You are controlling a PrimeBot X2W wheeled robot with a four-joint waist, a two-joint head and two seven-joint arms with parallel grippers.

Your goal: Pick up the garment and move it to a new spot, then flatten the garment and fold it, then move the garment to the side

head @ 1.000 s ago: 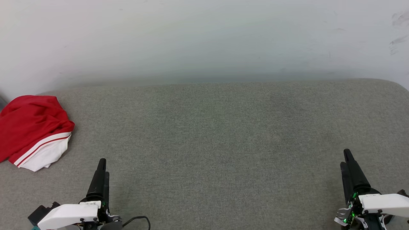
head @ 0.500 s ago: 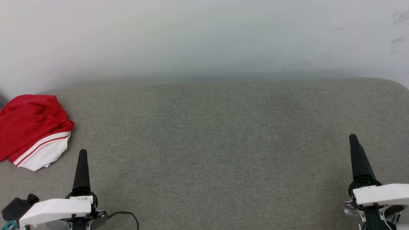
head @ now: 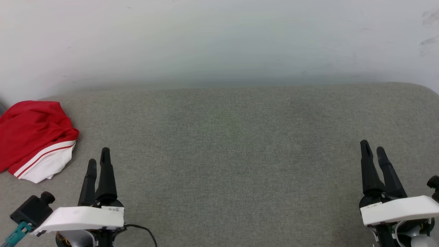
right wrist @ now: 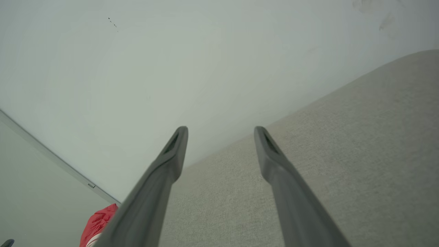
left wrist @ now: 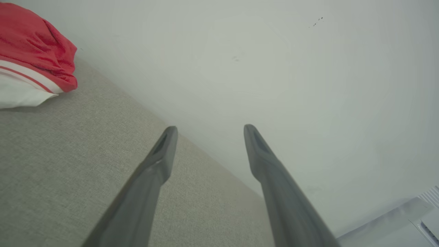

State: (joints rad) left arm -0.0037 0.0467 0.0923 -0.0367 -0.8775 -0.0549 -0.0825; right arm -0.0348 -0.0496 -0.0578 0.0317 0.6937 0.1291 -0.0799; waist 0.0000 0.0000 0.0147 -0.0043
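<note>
While nothing is gripped yet, both sets of jaws stand open and empty: left gripper (head: pixel 98 155) near-left, right gripper (head: pixel 372 145) near-right, fingers pointing fwd, prob. a ready pose. Bright red short-sleeved garment (head: pixel 34 137) w/ white, red-striped sleeve lies bunched at left edge of grey fabric-covered padded bench (head: pixel 219 154), near left gripper but apart. Pale wall (head: pixel 219 41) close behind. Nothing btw. gripper & cloth. Pick-up not begun.

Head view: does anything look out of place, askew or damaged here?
The shirt lies crumpled in a heap at the left edge of the grey surface, white sleeve sticking out. Faint scuffs mark the wall upper right.
</note>
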